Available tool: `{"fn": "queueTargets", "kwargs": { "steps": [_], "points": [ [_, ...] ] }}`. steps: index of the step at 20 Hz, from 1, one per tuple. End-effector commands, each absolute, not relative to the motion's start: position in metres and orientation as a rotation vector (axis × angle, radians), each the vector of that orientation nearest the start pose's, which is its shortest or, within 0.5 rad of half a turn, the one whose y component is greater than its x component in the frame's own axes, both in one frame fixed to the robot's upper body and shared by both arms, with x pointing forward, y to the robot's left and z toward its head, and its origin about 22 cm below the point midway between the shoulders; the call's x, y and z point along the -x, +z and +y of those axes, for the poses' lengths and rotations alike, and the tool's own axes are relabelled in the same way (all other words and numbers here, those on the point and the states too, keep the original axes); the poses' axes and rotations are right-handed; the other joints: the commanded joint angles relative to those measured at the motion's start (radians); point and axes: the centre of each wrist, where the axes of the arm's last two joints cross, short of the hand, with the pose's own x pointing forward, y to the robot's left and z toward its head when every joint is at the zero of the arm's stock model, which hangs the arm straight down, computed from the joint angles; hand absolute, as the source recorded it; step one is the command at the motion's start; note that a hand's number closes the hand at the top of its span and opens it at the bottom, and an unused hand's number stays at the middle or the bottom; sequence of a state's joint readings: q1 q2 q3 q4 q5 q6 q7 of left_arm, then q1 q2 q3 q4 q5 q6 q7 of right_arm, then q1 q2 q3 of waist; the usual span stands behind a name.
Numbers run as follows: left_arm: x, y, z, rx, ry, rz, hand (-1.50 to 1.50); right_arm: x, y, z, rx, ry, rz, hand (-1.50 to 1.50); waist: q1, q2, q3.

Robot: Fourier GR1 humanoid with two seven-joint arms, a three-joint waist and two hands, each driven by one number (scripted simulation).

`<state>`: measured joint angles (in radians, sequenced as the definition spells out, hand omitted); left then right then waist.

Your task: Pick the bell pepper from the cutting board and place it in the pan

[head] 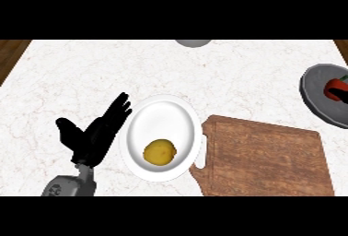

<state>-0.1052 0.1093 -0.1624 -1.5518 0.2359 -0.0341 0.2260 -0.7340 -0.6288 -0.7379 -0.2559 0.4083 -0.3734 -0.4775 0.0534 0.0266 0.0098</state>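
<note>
bell pepper [336, 89] in pan [314, 94], well apart from left robot hand [95, 133]

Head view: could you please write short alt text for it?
A red bell pepper lies in a grey pan at the right edge; the brown wooden cutting board is bare. The open black left hand rests beside a white plate holding a yellow potato.

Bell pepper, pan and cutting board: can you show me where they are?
bell pepper [335, 89], head view, on its red skin.
pan [314, 94], head view, on its grey rim, left of the pepper.
cutting board [268, 159], head view, on its bare wooden middle.
</note>
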Motion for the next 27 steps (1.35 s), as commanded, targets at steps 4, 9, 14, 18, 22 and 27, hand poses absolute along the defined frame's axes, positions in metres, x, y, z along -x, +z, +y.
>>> {"fn": "queueTargets", "kwargs": {
  "steps": [4,9,14,18,22,27],
  "points": [
    [-0.259,0.024,0.208,0.253,-0.107,-1.389,0.00,-0.294,0.029,-0.515,0.802,-0.283,-1.517,-1.50,-0.014,-0.005,-0.001],
    [-0.252,0.008,0.219,0.236,-0.104,-1.360,0.00,-0.263,0.028,-0.540,0.711,-0.246,-1.563,-1.50,-0.018,-0.008,-0.003],
    [-0.265,0.026,0.210,0.248,-0.100,-1.374,0.00,-0.226,0.028,-0.564,0.599,-0.195,-1.595,-1.50,-0.028,-0.011,-0.002],
    [-0.250,0.022,0.223,0.248,-0.102,-1.355,0.00,-0.213,0.016,-0.565,0.611,-0.173,-1.585,-1.50,-0.020,-0.015,-0.003],
    [-0.245,0.005,0.225,0.265,-0.111,-1.375,0.00,-0.196,0.005,-0.567,0.567,-0.153,-1.608,-1.50,-0.025,-0.015,-0.004],
    [-0.256,0.029,0.204,0.243,-0.115,-1.365,0.00,-0.190,0.018,-0.578,0.552,-0.143,-1.607,-1.50,-0.032,-0.018,-0.004]
  ]
}}
